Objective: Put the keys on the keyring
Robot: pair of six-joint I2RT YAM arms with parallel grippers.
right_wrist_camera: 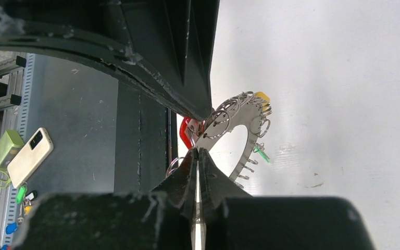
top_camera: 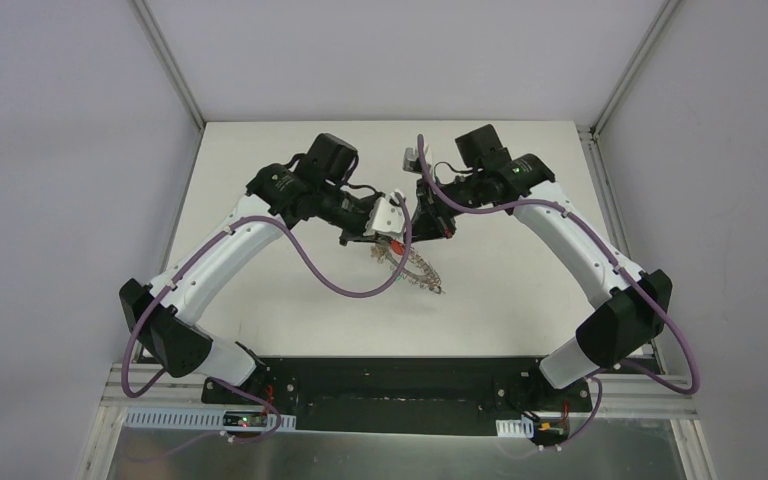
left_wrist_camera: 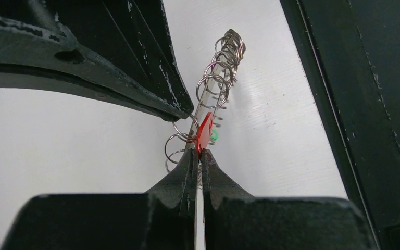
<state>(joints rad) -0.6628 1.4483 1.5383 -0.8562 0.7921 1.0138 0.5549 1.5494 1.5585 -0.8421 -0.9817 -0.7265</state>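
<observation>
Left fingers (left_wrist_camera: 185, 174) pinch red key (left_wrist_camera: 204, 133); right fingers (right_wrist_camera: 182, 177) pinch ring (right_wrist_camera: 238, 117) at its 7 o'clock rim. I advise steady, slow threading.

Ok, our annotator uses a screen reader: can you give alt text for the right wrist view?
The right pincer, closed, meets the rim of the keyring, a flat grey ring edged with small wire loops and red, yellow and green keys. The left pincer reaches it from above.

Both arms (top_camera: 235, 238) have white shells, black joints and bases, looping purple cables (top_camera: 312, 268), and scuffed black gripper fingers (left_wrist_camera: 181, 179).
</observation>
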